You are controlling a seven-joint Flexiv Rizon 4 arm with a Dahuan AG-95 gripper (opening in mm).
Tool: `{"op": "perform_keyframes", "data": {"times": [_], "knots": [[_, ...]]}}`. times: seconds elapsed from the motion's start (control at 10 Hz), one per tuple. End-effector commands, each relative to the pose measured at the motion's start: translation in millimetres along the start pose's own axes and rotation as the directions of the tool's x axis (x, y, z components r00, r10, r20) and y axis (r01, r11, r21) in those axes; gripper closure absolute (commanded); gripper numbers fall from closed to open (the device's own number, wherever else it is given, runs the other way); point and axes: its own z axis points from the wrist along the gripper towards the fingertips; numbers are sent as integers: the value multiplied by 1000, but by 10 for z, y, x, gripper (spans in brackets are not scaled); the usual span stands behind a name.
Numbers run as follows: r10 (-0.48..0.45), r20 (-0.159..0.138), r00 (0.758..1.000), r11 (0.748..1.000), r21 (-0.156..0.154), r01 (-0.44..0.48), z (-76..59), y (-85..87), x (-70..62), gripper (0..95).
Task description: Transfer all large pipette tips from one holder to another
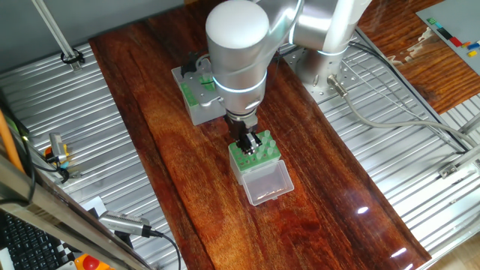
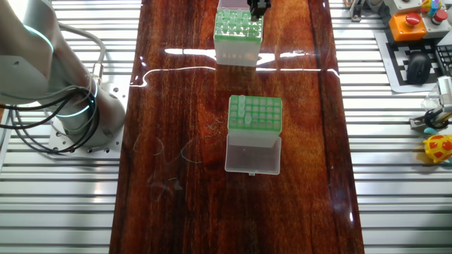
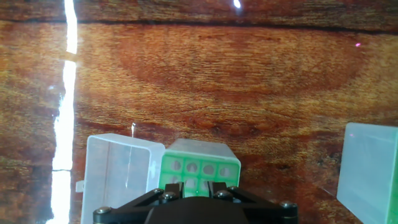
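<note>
The key markings on the keyboard [image 2: 417,67] off the worktop's corner are too small to read, and the boxes' faces are too small to show any lettering.

The pincer [image 1: 246,144] hangs right above the green grid of the clear-sided tip holder [image 1: 256,155]. Its dark fingers blend together against the grid in one fixed view. In the other fixed view it is cut off at the top edge of the picture. The hand view shows its dark body along the bottom edge and its two fingertips, with a gap between them.

The clear-sided tip holder sits on the wooden worktop [image 1: 172,172], midway between its two long edges, with its clear lid [image 1: 268,182] swung open and lying flat. Many of its holes show pale large pipette tips [image 2: 236,27], though the rows under the pincer are hidden.

The grey-sided tip box [image 2: 254,114] stands well apart from it along the same middle line, partly hidden behind the arm [image 1: 236,52] in one fixed view. Its whitish lid [image 2: 253,155] is folded open on the side away from the holder. A few tips stand in one edge column of its grid; the remaining holes look dark. In the hand view only a pale corner of this box shows at the right edge.
</note>
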Motion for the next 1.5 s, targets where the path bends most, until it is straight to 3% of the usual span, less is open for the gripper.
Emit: {"op": "perform_keyframes", "data": {"times": [0.1, 0.7, 1.5], "knots": [[18, 7, 1000, 1000, -9, -18, 18, 15, 5, 760], [35, 5, 999, 999, -9, -35, 129, 79, -1, 760], [26, 12, 1000, 1000, -10, -26, 224, 47, 86, 760]]}}
